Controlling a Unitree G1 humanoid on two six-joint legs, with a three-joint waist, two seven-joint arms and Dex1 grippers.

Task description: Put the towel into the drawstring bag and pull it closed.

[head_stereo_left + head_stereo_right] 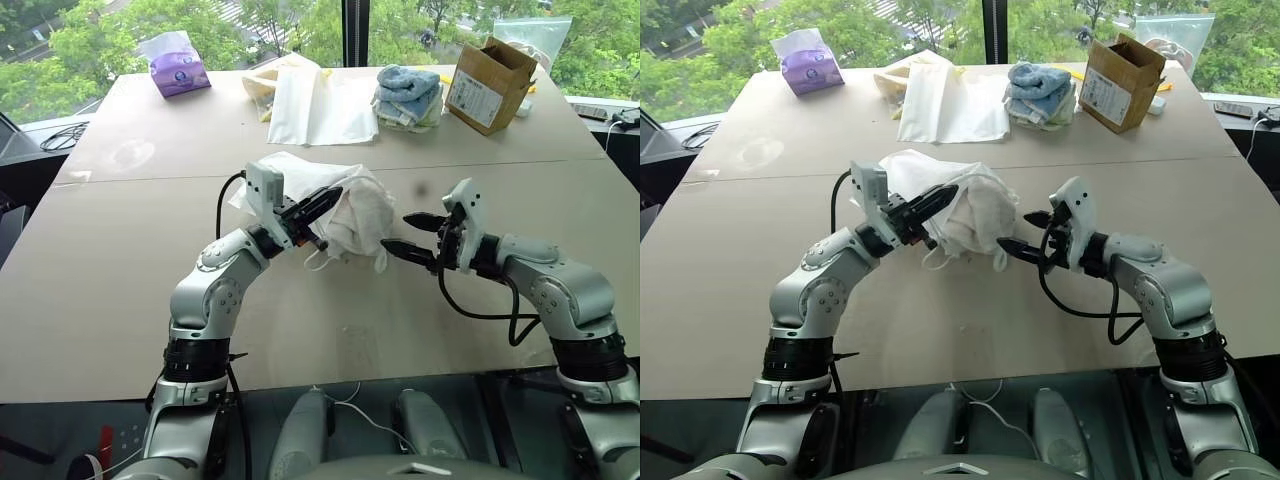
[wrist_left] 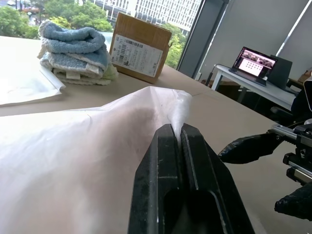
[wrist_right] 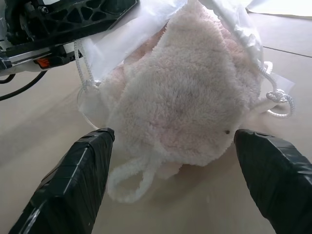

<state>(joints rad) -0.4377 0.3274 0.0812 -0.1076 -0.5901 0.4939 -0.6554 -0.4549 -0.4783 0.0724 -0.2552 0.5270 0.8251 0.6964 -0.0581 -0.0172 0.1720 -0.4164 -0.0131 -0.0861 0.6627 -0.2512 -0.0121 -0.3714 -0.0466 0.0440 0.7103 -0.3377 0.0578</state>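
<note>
Left gripper (image 1: 318, 205): jaws closed on a fold of the drawstring bag (image 1: 300, 175) at its mouth, holding the thin white cloth raised off the tabletop (image 1: 130, 290). Right gripper (image 1: 415, 236): jaws wide apart, holding nothing, just beside the bag's mouth and aimed at it. Towel (image 3: 185, 97): off-white fluffy lump, lodged partly inside the bag, with its lower part and a small loop spilling out onto the tabletop; how deep it sits cannot be told. Cord (image 3: 279, 100): white drawstring, looped at either side of the mouth, one coil lying on the tabletop next to the towel. Step in hand, by judgement: seating the towel fully before any closing. Advice: the left gripper should keep the upper lip lifted so the opening stays wide; the right gripper should take the protruding towel low, near the hanging loop, and push it inward under the raised cloth, not merely against it. Risk: pulling the cord while terry cloth lies across the mouth would pinch the towel and leave the bag gaping. Elsewhere on the tabletop, well apart: cardboard box (image 1: 488, 82), stacked towels (image 1: 408, 95).
</note>
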